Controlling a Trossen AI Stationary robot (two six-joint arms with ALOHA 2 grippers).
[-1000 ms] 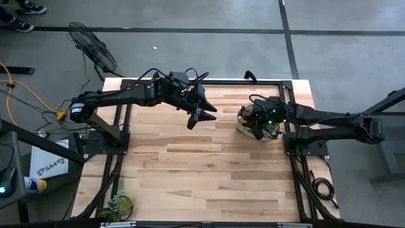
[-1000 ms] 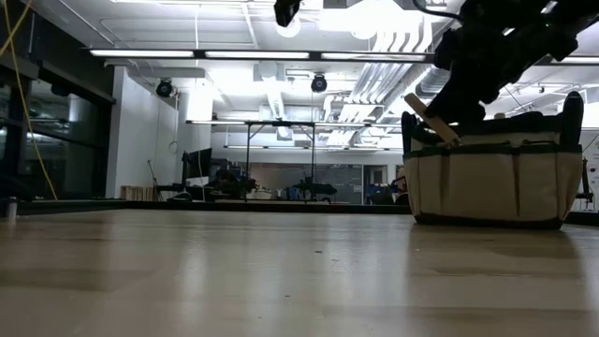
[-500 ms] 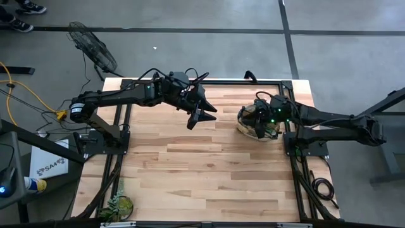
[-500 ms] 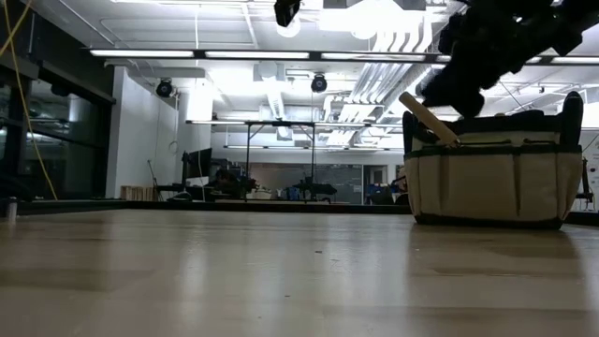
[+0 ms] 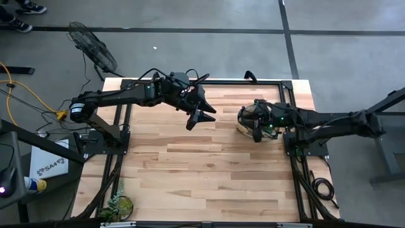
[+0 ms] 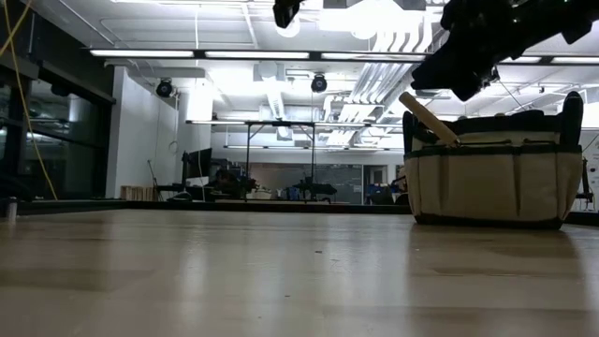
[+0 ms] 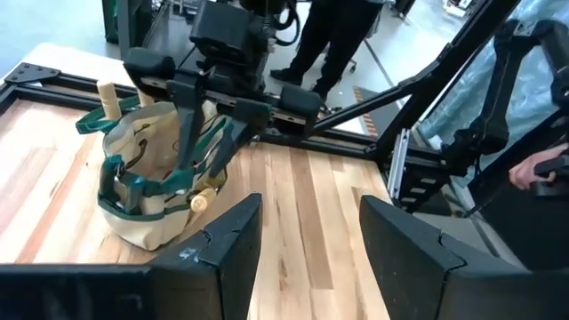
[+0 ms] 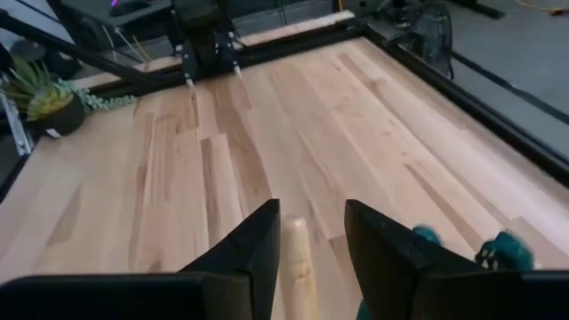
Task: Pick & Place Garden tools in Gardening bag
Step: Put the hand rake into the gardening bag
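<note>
Bag [image 5: 248, 121] sits at the desk's [image 5: 202, 171] right far side, a wooden handle [image 6: 429, 118] poking out of its left edge. Above it, the right hand [image 5: 257, 130] hovers with fingers parted; the handle shows between them, apparently ungripped. The left hand [image 5: 197, 115] waits released over the desk's middle, holding nothing. To finish well, I judge the right hand should lift straight up, clear of handle and bag loops, so nothing tips out.
</note>
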